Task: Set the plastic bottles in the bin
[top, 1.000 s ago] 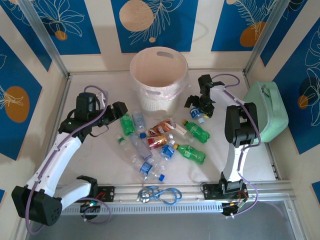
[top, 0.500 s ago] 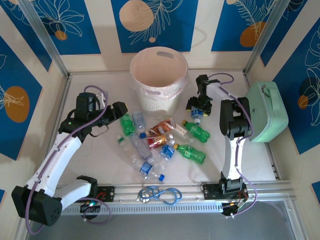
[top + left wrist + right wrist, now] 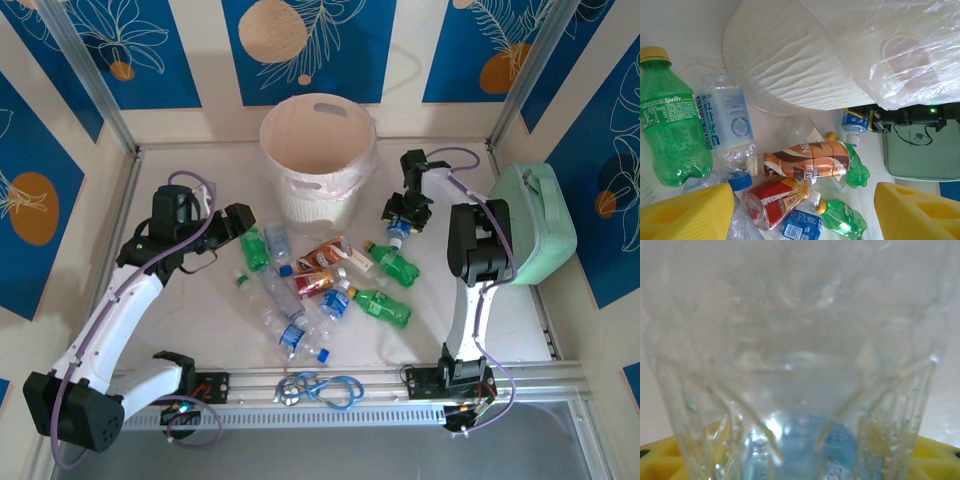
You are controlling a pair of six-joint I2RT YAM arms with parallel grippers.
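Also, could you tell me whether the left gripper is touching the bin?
Apart. The top view shows a strip of bare table between the left gripper and the wall of the bin.

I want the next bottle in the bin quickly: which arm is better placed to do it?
Right. Its gripper has a clear bottle between its fingers, close beside the bin. The left gripper hangs open above the pile, holding nothing.
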